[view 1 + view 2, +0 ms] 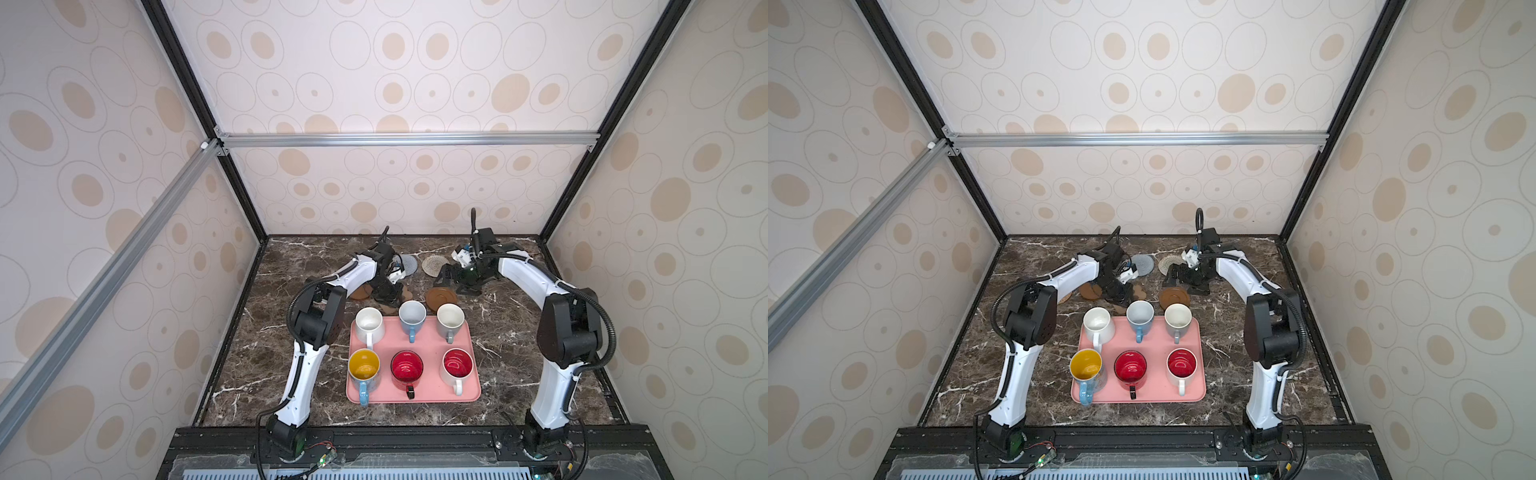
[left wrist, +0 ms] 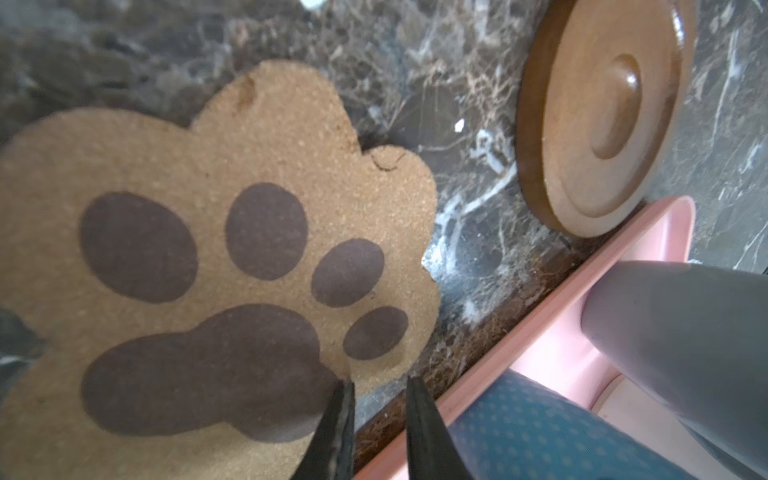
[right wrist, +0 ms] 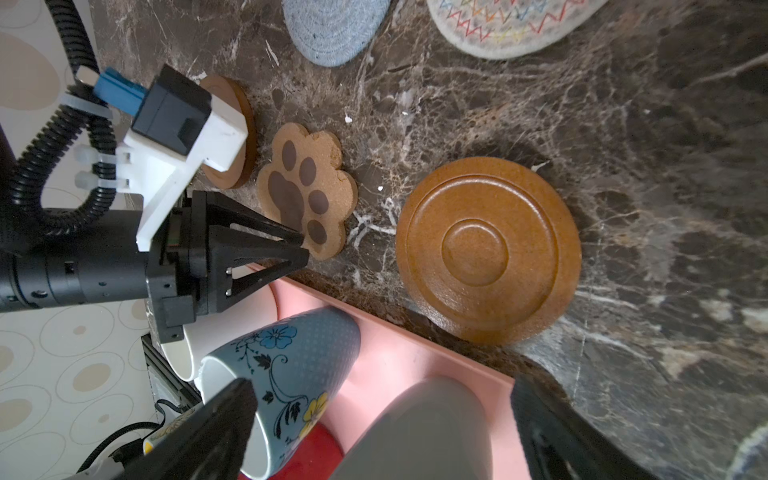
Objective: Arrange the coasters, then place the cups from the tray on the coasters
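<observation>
I read the paw coaster (image 2: 208, 249) lying on the counter (image 1: 519, 374), just off the far rim of the tray (image 1: 415, 399). It lies between one wooden disc (image 3: 488, 249) and a second disc (image 3: 243, 137).

The left tool (image 2: 378, 384) sits at the paw coaster's edge nearest the tray, fingertips a narrow slit apart. I cannot tell whether they pinch it.

The right tool (image 3: 380, 386) hangs above the counter, jaws wide apart, holding nothing.

All six cups (image 1: 412, 316) stand on the tray. A blue-grey mat (image 3: 332, 29) and a cream mat (image 3: 507, 25) lie farther back.
</observation>
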Robot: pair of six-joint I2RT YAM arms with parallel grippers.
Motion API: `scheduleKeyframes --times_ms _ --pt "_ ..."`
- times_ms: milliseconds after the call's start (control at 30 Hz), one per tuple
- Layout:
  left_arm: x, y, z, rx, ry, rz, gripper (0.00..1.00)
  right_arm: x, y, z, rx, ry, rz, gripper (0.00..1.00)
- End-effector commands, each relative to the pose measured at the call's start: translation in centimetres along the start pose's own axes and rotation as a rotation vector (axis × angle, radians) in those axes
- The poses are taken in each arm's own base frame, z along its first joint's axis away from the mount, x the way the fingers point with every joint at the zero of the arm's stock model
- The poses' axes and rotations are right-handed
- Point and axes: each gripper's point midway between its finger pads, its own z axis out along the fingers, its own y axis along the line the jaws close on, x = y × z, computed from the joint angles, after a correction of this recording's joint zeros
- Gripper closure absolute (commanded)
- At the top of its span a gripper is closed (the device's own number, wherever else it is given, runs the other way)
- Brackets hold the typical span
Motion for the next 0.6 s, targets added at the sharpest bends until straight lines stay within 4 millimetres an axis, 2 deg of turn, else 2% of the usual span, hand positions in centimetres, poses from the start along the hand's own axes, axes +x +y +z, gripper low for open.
scheduleKeyframes --times_ms 0,333,567 --pt "1.4 2.2 1.4 -0.077 0.048 0.013 0.77 0.4 0.0 -0.6 0.013 -0.003 -0.001 0.0" --pt "0.2 4.3 2.3 -0.172 -0.02 0.025 0.77 0.7 -0.1 -0.5 0.02 0.0 0.004 0.0" --pt "-2.2 4.1 2.1 -0.167 -0.092 0.026 0.77 0.7 -0.1 -0.6 0.016 -0.005 0.01 0.0"
